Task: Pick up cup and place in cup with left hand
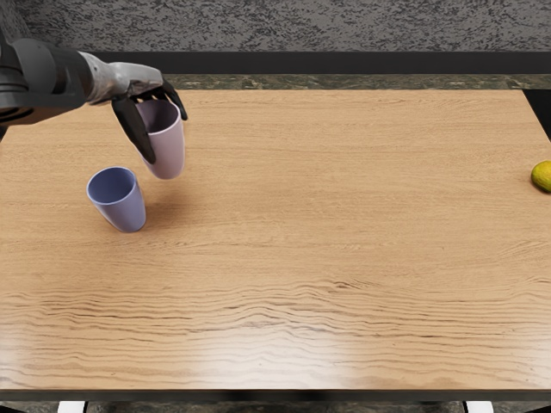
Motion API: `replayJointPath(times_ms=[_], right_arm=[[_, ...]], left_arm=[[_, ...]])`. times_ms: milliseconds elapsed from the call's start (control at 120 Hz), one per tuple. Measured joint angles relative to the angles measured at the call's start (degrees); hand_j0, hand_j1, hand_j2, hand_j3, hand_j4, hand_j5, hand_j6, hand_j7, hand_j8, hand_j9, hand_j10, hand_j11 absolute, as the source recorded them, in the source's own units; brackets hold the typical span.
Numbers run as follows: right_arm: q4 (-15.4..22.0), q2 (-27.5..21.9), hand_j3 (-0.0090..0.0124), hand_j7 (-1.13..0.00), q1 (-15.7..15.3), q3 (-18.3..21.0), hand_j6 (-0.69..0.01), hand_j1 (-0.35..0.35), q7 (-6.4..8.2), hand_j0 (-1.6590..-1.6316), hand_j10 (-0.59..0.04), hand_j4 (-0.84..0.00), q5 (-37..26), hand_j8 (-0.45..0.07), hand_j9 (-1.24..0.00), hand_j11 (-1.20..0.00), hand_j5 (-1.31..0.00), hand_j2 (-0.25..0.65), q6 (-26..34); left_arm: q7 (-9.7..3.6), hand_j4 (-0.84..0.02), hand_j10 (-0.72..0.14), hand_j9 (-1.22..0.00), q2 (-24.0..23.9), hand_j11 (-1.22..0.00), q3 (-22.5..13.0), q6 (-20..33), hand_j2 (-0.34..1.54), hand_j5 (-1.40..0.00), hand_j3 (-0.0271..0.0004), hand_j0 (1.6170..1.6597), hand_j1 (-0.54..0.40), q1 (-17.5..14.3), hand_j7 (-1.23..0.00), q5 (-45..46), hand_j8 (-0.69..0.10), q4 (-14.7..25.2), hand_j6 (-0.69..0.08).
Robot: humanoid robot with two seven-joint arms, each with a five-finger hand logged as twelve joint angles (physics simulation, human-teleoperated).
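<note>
Worktop (318, 232): pale wood, grain running left to right, fine towards the far side, bold and wavy towards the near, with a soft shine along the near edge. Backdrop (344, 26): mottled grey, rough in texture, with a dark band (344, 63) along its foot.

Hand, one: my left hand (142, 83), reached in from the far left, its casing pale and grey, its fingers (135, 129) dark. I have them closed about the pink cup (170, 146), pinching it from opposite sides: one long dark digit lies down its left side, others curl over the rim at its far right. The base shows below the fingertips, and the cup appears raised off the wood.

Pink cup, one: pale, with a faint lilac cast, smooth and plain, tapering from a wide mouth to a narrower base; roughly upright, mouth up, the inside shaded darker.

Blue cup (127, 212), one: periwinkle, plain, of the same tapered form, standing mouth up on the worktop at the left. It sits just left of the pink cup and nearer to me; the pink cup is beside it in my view, outside its mouth.

Yellow object (543, 175), one: rounded, at the far right, cut off by my view's edge.
</note>
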State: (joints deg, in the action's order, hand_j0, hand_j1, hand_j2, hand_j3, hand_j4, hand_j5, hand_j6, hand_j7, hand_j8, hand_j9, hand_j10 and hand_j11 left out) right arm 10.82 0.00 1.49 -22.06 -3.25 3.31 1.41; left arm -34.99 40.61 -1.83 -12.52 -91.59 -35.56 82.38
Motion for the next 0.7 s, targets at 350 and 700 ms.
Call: replayJointPath(times_ms=[350,700], right_arm=[[-0.01,0.00,0.0000,-0.04,0.00,-0.01,-0.031,-0.312,-0.02,-1.6581,-0.031,-0.031,0.02,-0.031,-0.04,-0.04,-0.04,-0.006,0.00],[0.00,0.00,0.0000,-0.04,0.36,-0.08,-0.031,-0.312,-0.01,-1.6581,-0.031,-0.031,0.03,-0.031,-0.04,-0.04,-0.04,-0.006,0.00]], left_arm=[[0.00,-0.468,-0.396,-0.62,4.14,-0.64,-0.40,-2.45,0.10,-0.61,0.0000,1.6534,-0.093,-2.69,-0.62,2.61,-0.287,0.26,-0.313],[0.00,-0.467,-0.387,-0.65,10.91,-0.66,-0.47,-5.62,0.11,-0.64,0.0000,1.6527,-0.106,-3.31,-0.64,4.50,-0.272,1.70,-0.295]])
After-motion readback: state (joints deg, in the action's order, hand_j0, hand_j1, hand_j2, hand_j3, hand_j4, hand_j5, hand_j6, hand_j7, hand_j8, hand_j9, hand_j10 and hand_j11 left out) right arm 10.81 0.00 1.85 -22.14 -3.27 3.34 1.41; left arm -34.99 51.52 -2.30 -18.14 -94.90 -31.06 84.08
